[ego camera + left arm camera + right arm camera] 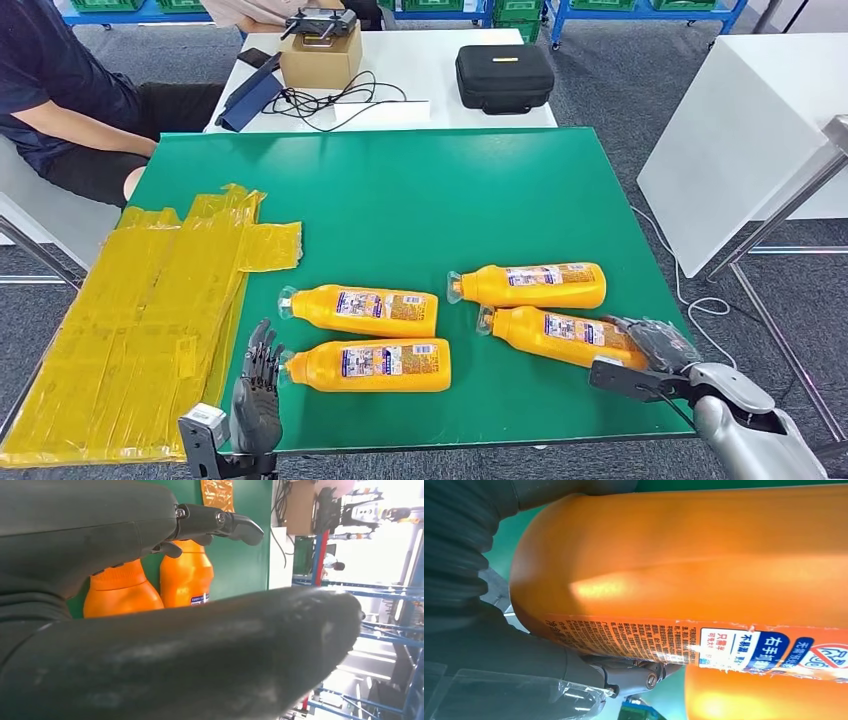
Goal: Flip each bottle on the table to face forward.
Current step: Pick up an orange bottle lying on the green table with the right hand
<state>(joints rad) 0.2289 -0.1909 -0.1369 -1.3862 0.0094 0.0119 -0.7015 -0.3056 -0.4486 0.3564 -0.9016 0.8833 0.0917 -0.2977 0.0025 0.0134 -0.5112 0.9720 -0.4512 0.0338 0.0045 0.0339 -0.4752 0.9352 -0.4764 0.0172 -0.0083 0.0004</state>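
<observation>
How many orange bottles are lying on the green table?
4: two on the left, far one and near one by the left hand; two on the right, far one and near one at the right hand.

Right robot hand point(655, 342) covers the base of the nearest right bottle point(560, 335); grip state cannot be confirmed. In the right wrist view, that bottle point(684, 570) runs off the frame edge. Label print point(375, 360) is too small to read in the head view, but large enough in the right wrist view.

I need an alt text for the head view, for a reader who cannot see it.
Four orange bottles lie on their sides on a green table; the right hand is at the base of the nearest right bottle. The left hand is held up open beside the front left bottle. Yellow sheets cover the table's left side.
</observation>
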